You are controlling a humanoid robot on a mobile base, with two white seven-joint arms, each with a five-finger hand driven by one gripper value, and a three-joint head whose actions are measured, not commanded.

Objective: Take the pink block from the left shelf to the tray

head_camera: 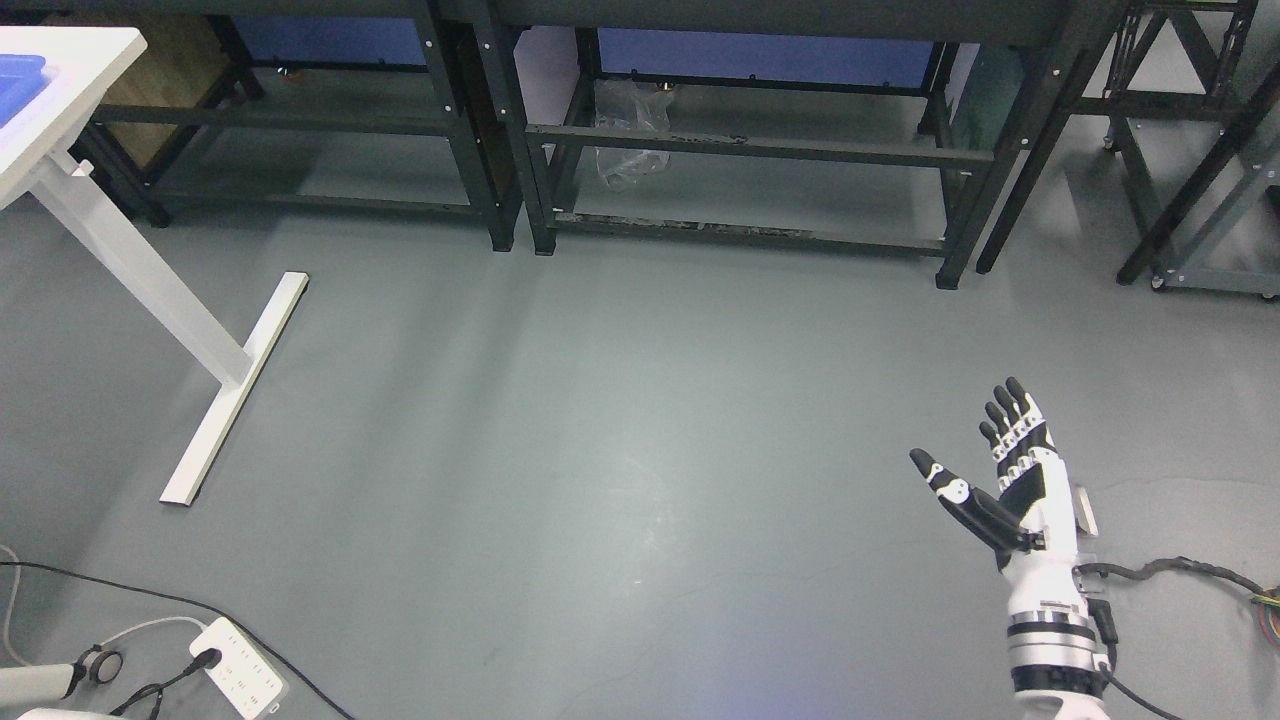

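Head view, cam pointed mostly at grey floor [600,420]. Right hand [1005,480] comes in from lower right, held up over bare floor, fingers [1012,415] straight + thumb splayed out, i.e. released, nothing in it. Left hand not visible in frame.

Pink block: not visible anywhere. Can't say where it sits. Dark metal shelving [740,150] runs along the top of the pic, only lower rails + legs show; upper levels cropped out. Something clear and crumpled, prob. a plastic bag [628,140], hangs inside the middle unit. No pink there.

White table [70,60] at upper left w/ a blue thing [20,80] at its edge, could be the tray but too cropped to tell. White table foot [235,385] lies on floor below it. Power strip [240,680] + cables at lower left, more cabling [1170,575] by the right wrist.

Handling, judgement only since block is unseen: a block is likely light, rigid, not fragile, maybe smooth-sided so slightly slippery. Best bet is thumb vs 2 or more fingers on opposite flat faces, mid-height, not on corners. Firm pinch shd be safe, no crush risk.

Progress: looks like very start, hand well apart from shelving, pick not yet begun. Base/head prob. need to face the left shelf before any reach.
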